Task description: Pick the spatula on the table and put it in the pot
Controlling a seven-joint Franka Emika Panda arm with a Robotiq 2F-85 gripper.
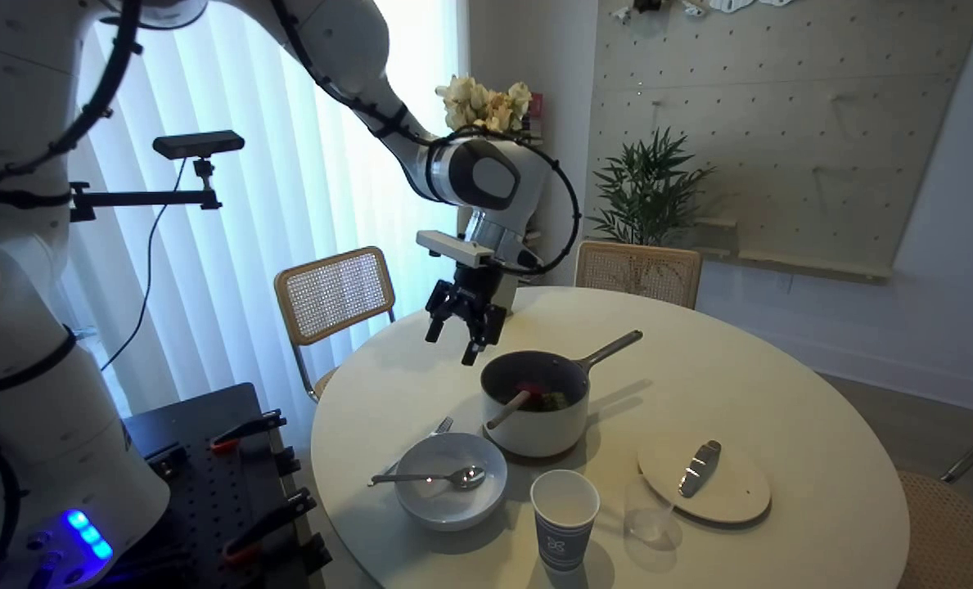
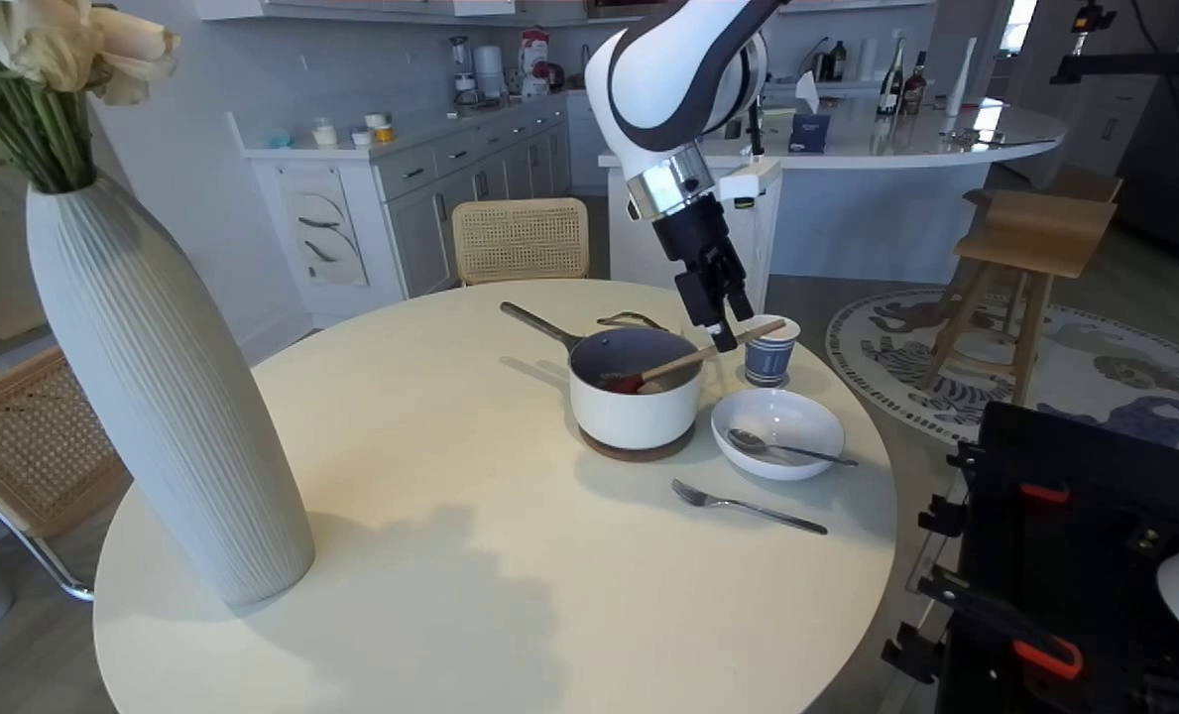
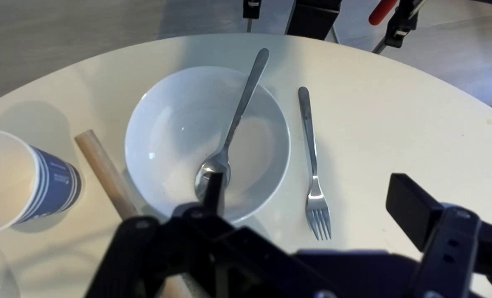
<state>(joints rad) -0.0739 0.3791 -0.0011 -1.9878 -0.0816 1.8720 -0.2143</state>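
The spatula has a wooden handle and a red head. It rests in the pot, head down inside, with the handle (image 1: 508,410) leaning over the rim; the handle also shows in an exterior view (image 2: 693,360) and in the wrist view (image 3: 105,171). The pot (image 1: 535,431) is white with a dark inside and a long handle, and also shows in an exterior view (image 2: 631,418). Some green and red contents show inside. My gripper (image 1: 452,345) is open and empty in the air beside the pot, above the table. In the wrist view its fingers (image 3: 307,185) are wide apart.
A white bowl (image 1: 453,511) with a spoon (image 3: 243,103) in it stands beside the pot. A fork (image 3: 308,124) lies next to the bowl. A paper cup (image 1: 564,536), a clear glass (image 1: 650,525) and a plate (image 1: 740,495) with a knife (image 1: 700,469) stand nearby. A tall vase (image 2: 173,397) stands on the table.
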